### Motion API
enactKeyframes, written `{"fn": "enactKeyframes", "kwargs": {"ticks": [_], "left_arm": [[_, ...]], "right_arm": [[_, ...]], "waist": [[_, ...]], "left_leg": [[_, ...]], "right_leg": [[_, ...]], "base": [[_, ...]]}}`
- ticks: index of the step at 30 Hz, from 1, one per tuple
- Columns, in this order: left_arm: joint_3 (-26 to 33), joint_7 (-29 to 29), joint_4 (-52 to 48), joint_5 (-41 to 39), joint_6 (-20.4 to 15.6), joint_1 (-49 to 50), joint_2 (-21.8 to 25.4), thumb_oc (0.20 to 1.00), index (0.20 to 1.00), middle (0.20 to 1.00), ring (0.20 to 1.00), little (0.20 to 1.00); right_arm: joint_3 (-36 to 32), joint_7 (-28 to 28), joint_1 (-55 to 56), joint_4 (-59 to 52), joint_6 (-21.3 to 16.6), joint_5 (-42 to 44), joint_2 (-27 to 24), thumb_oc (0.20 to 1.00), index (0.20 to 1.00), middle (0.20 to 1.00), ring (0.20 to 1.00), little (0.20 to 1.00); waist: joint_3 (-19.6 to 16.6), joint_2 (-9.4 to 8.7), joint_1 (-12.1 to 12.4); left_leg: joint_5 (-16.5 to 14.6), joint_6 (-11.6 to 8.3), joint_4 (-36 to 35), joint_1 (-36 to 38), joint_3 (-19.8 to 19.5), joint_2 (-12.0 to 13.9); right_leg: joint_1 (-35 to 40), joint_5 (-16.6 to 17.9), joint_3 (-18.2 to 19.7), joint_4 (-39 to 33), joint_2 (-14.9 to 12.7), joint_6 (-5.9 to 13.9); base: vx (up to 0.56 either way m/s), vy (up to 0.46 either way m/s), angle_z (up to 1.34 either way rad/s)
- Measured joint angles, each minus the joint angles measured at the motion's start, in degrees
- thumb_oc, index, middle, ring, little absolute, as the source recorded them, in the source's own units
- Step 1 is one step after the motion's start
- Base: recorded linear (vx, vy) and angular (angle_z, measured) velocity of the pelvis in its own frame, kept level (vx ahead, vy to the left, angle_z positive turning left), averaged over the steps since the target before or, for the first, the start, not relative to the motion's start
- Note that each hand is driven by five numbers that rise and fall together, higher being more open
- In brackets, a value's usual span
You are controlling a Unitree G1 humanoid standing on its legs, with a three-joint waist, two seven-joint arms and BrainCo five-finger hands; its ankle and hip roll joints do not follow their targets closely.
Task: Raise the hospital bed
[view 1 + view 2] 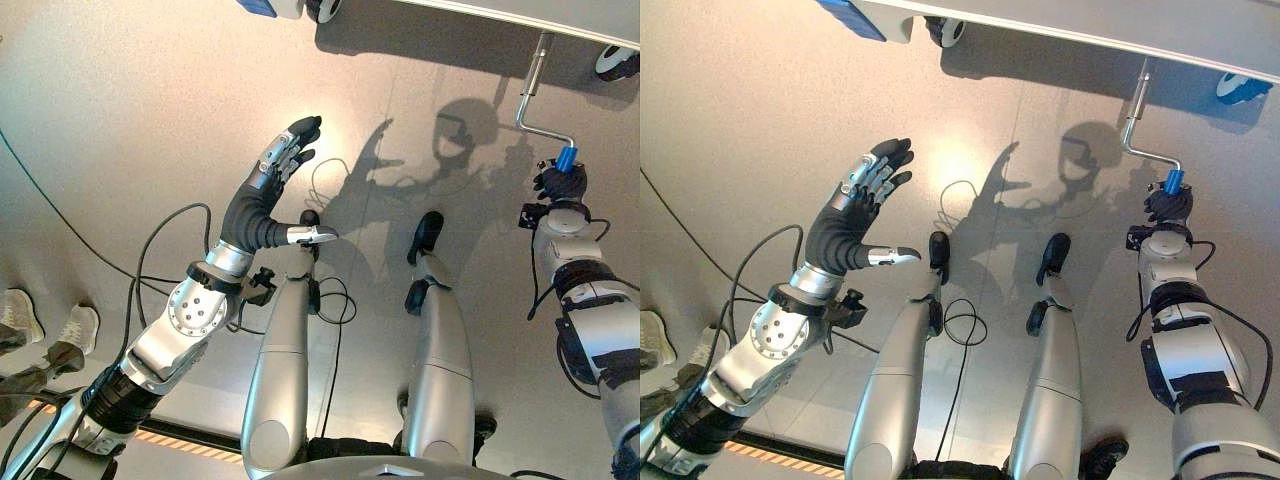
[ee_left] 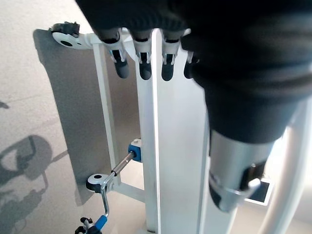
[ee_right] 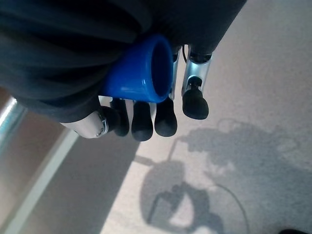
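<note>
blue crank handle (image 3: 141, 73) apparently within right hand (image 3: 146, 117)

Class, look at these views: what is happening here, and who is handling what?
A humanoid robot stands at the end of a hospital bed. Its right robot hand has its fingers curled round the blue grip of the bed's metal crank, which sticks out from under the frame. The left robot hand is raised in the air with straight fingers, holding nothing. A person's shoes show at the side.
</note>
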Motion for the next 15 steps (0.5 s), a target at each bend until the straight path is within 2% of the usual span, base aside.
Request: {"fn": "enactKeyframes", "kwargs": {"ticks": [2,9,15], "left_arm": [[-0.4,0.0,1.0,-0.5,0.0,-1.3,-1.4,1.000,1.000,1.000,1.000,1.000],[-0.1,0.0,1.9,-1.8,0.0,-2.3,-4.1,1.000,1.000,1.000,1.000,1.000],[-0.1,0.1,2.0,-1.8,0.2,-2.5,-5.9,1.000,1.000,1.000,1.000,1.000]], "right_arm": [[0.0,-0.1,-0.8,1.8,0.5,0.1,0.1,0.200,0.200,0.200,0.200,0.200],[2.0,-0.2,-3.9,5.0,3.2,0.0,0.2,0.200,0.200,0.200,0.200,0.200],[2.6,-0.2,-7.2,7.4,5.7,-0.7,-0.1,0.200,0.200,0.200,0.200,0.200]], "waist": [[0.0,0.29,1.2],[-0.2,1.11,2.0],[-0.2,3.02,3.1]], "left_leg": [[0.0,0.01,0.3,-0.1,-0.1,-0.3],[0.4,-0.65,1.0,-1.6,-1.3,-0.4],[0.5,-0.84,2.5,-4.1,-2.0,-0.5]], "right_leg": [[-0.5,-0.5,0.1,1.0,-0.4,-0.11],[-2.9,-1.9,-0.1,4.6,-0.6,-0.87],[-5.5,-2.8,-0.3,7.3,-0.9,-1.38]], "base": [[0.01,-0.012,0.04],[0.01,0.007,0.06],[0.02,0.019,0.06]]}}
